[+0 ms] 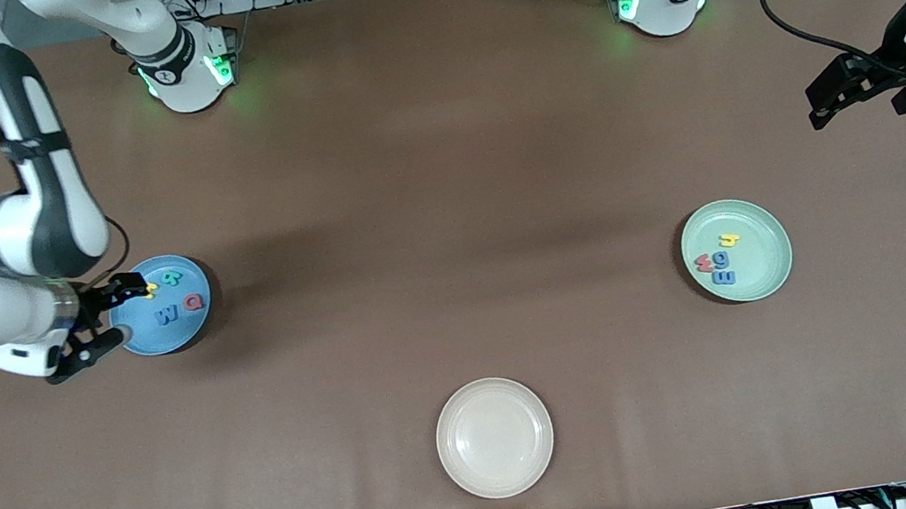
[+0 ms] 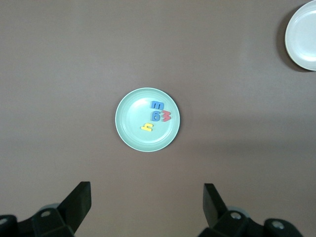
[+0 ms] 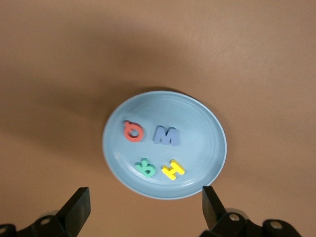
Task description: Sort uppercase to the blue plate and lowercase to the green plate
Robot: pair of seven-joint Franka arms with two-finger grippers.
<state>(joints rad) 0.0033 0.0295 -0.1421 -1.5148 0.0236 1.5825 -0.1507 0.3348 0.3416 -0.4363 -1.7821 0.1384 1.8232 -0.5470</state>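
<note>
Since the foam uppercase letters look light and squashy, pinch their edges; the right gripper and left gripper gape empty.

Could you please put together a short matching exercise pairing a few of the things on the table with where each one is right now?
Things:
1. red Q
2. blue m
3. cream plate
4. right gripper

Places or states:
A. holds no letters, nearest the front camera
B. on the green plate
C. open over the rim of the blue plate
D. on the blue plate

Pairs: 1-D, 2-B, 3-A, 4-C
</note>
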